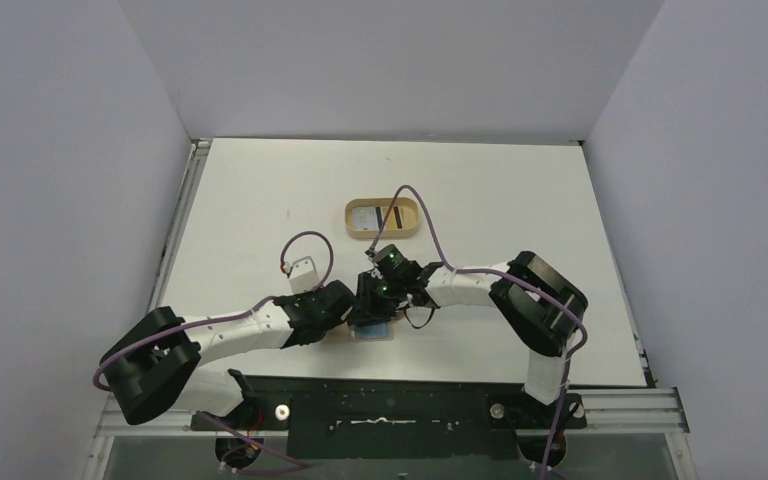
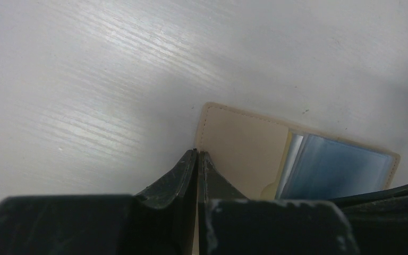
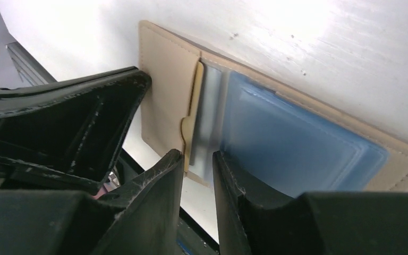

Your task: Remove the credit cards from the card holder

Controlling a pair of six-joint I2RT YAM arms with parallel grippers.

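The tan card holder (image 2: 239,151) lies flat near the table's front edge, and it also shows in the right wrist view (image 3: 164,90). A light blue card (image 3: 292,143) sticks partly out of its pocket, over a thin yellow-orange card edge (image 3: 195,101). My left gripper (image 2: 198,155) is shut, with its tips resting at the holder's left corner. My right gripper (image 3: 197,158) is open by a narrow gap, and its fingertips (image 3: 174,159) straddle the blue card's pale end by the pocket mouth. In the top view both grippers (image 1: 372,300) crowd over the holder (image 1: 341,335) and hide most of it.
An oval tan tray (image 1: 352,218) with a raised rim stands behind the grippers at mid table and holds a white card with a dark stripe. The table's front edge and the black base rail (image 1: 380,400) run just below the holder.
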